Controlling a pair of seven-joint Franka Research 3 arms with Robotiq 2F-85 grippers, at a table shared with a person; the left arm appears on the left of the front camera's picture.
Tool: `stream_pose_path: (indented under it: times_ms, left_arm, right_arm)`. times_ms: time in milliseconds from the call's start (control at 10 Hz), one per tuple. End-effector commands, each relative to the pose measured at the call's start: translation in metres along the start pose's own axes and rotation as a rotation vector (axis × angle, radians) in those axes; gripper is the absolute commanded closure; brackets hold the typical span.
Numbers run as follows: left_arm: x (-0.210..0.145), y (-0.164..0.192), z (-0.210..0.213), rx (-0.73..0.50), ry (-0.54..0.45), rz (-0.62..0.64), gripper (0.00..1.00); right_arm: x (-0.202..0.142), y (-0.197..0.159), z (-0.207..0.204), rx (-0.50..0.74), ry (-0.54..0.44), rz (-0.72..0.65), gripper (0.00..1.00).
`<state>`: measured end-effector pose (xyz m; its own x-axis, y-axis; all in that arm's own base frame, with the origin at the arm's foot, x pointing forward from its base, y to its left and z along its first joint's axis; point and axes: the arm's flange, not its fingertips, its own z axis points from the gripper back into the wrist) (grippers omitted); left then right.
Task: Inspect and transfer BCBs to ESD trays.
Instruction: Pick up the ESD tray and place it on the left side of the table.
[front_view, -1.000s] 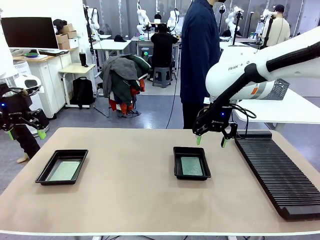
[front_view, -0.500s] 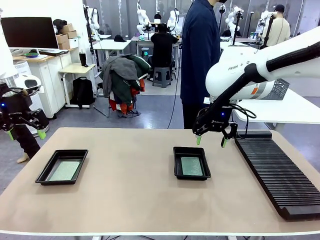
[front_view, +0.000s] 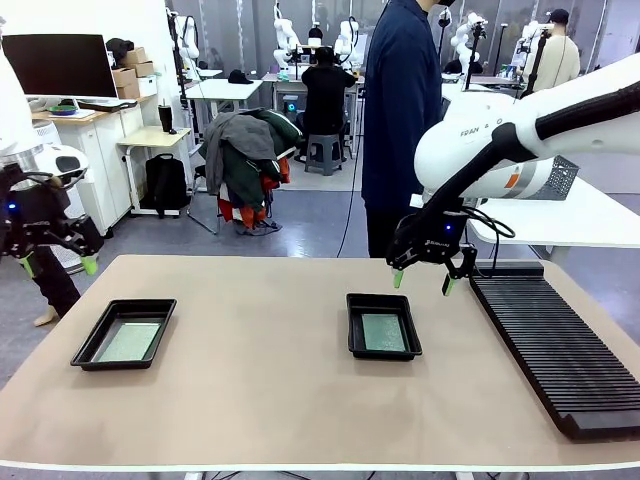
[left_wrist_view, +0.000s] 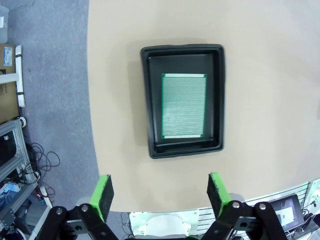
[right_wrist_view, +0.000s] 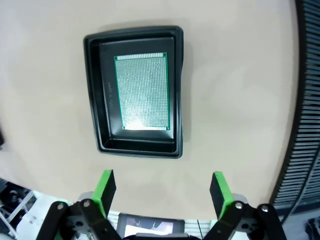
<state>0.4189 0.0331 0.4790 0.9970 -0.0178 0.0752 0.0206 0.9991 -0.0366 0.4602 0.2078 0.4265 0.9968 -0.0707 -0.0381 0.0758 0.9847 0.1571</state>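
The tan table (front_view: 260, 390) spans the front view, with a person in dark blue (front_view: 400, 120) standing at its far edge, at about 12 o'clock. Along the table's 3 o'clock side lies a long black ribbed rack (front_view: 555, 350). The right arm (front_view: 520, 150) reaches in from 2 o'clock; its right gripper (front_view: 421, 280) hangs above the table just behind the centre tray (front_view: 383, 326), jaws spread wide and holding nothing. The left gripper (front_view: 55, 265) hovers off the table's 9 o'clock corner, also wide open and empty.

Two ESD trays sit well apart: the centre one and another at 8 o'clock (front_view: 125, 334). Each holds one BCB lying flat inside. In the left wrist view the green board (left_wrist_view: 183, 105) rests within its black tray (left_wrist_view: 183, 99); in the right wrist view a board (right_wrist_view: 143, 91) lies in its tray (right_wrist_view: 137, 90), with the rack's edge at 3 o'clock.
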Motion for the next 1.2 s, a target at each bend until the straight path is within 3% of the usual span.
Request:
stream_pose_path:
  times_ms: [0,400,800,900,1100]
  left_arm:
    - [0.003,-0.052,0.016,-0.009,-0.011,0.025,0.0]
    - [0.021,-0.177,0.042,0.051,-0.032,0.042,0.0]
    - [0.058,-0.299,0.024,0.025,-0.039,0.029,0.0]
    - [0.068,-0.326,0.014,0.019,-0.043,0.03,0.0]
    - [0.078,-0.361,-0.009,-0.01,-0.041,0.04,0.0]
  right_arm:
    - [-0.01,-0.045,0.007,0.163,0.013,0.013,0.0]
    - [-0.025,-0.128,0.012,0.335,0.012,0.05,0.0]
    - [-0.037,-0.205,0.018,0.458,-0.007,0.112,0.0]
    - [-0.031,-0.175,0.019,0.378,-0.009,0.087,0.0]
    - [-0.031,-0.175,0.019,0.378,-0.009,0.087,0.0]
